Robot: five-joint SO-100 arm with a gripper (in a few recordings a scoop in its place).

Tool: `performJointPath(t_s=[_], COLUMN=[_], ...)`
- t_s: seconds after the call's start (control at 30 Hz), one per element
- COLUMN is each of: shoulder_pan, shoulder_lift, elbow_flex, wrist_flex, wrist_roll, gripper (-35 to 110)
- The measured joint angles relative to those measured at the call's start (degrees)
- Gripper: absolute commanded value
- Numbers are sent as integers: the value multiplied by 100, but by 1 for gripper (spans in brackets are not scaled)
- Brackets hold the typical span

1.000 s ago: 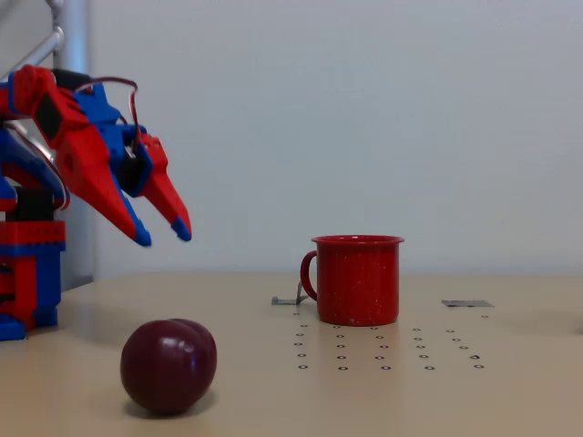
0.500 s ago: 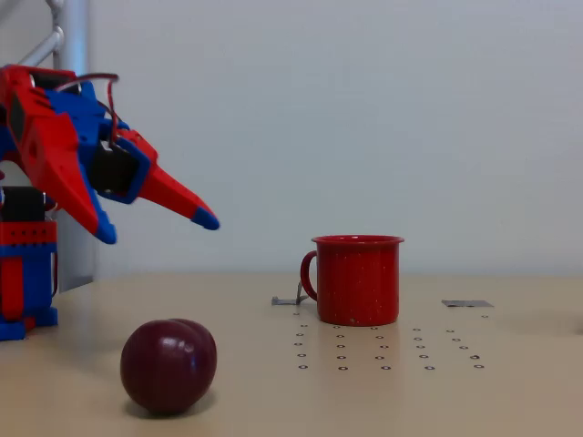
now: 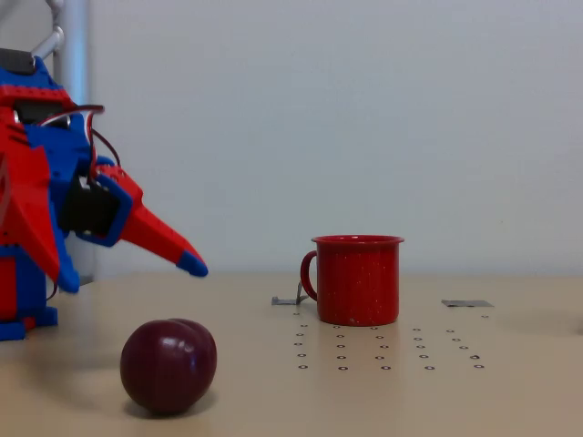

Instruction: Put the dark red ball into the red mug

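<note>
Red-blue tool [image 3: 129, 276], fingers wide apart, hangs above dark red ball [image 3: 168, 365].

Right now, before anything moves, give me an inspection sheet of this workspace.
Surface: tan table with rows of small holes, bare around the things.
Job's things: dark red ball resting on the table at front left; red mug upright further back, handle to the picture's left, apart from the ball.
Clutter: small metal bracket by the mug's handle; flat grey plate at right.
End effector: open wide, holding nothing, above and left of the ball.
Cables: red wire looped on the arm.
Surroundings: plain pale wall; metal post at left.
</note>
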Motion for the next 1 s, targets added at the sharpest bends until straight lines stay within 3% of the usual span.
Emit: performJointPath(t_s=[0.3,0.67,0.8,1.0], shoulder_pan=[-211,-264,-316,-457], shoulder_lift=[-492,-1099,-1134,-1222], elbow_flex=[-79,-79,53,141], wrist_flex=[-606,-1151,-1819,-1819], wrist_roll=[422,360,193,123], gripper=[46,46,46,46])
